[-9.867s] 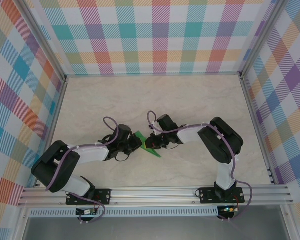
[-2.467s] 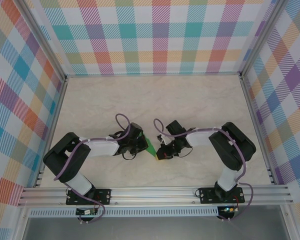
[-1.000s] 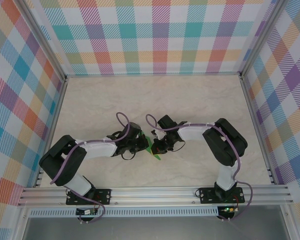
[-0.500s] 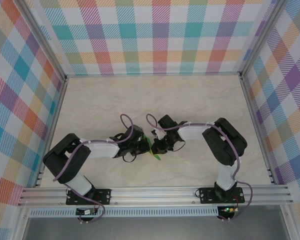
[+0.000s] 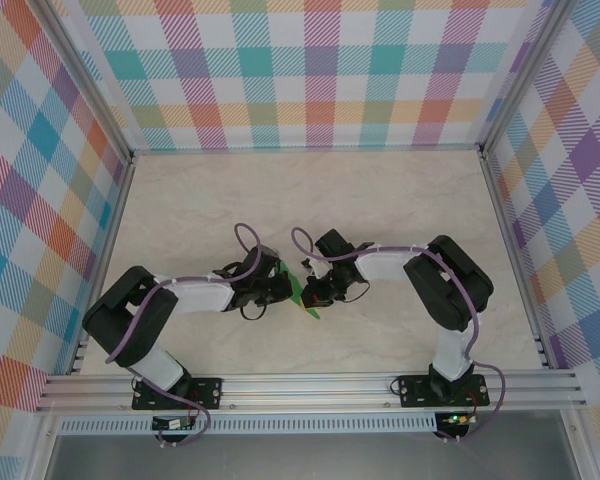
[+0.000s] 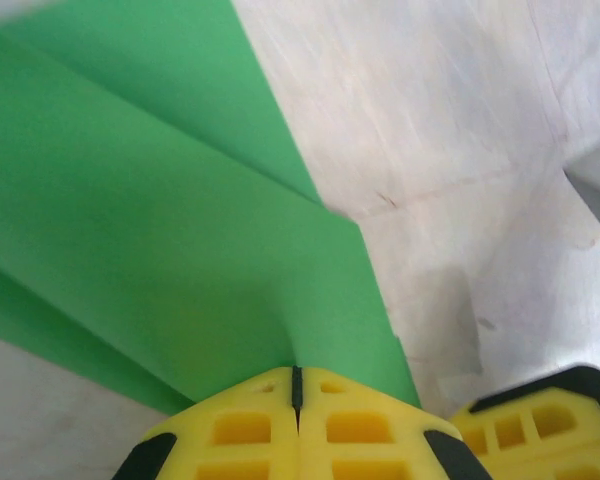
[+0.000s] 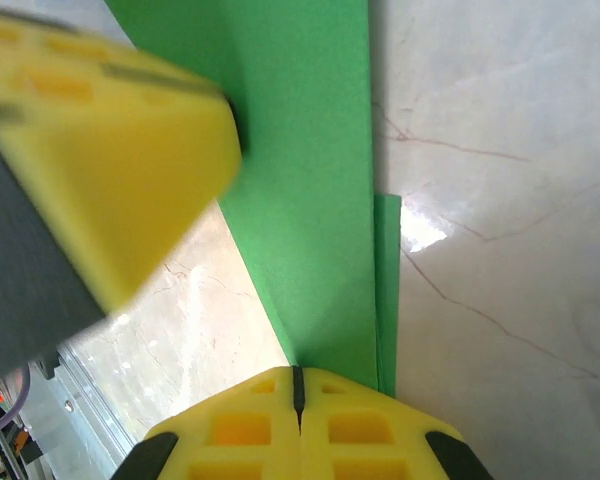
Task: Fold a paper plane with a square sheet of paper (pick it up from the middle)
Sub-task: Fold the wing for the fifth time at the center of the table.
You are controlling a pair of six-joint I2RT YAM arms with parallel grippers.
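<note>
1. My left arm (image 5: pixel 195 295) and right arm (image 5: pixel 385 262): white links, bulky black joint housings.
2. Purple cables (image 5: pixel 242 228) run exposed along both arms, looping near the wrists.
3. Black base plates (image 5: pixel 177 392), one per arm.
4. Left fingers (image 6: pixel 242 428) and right fingers (image 7: pixel 242 430): yellow, moulded with rectangular recesses, black at the outer corners.

Folded paper (image 5: pixel 308 303) lies on the table (image 5: pixel 380 200), centre-front — left gripper (image 6: pixel 296 385) at its left edge, right gripper (image 7: pixel 297 380) at its right, tips close tog.

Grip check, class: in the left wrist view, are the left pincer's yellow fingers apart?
No, the left pincer is shut on folded bright green paper.
</note>
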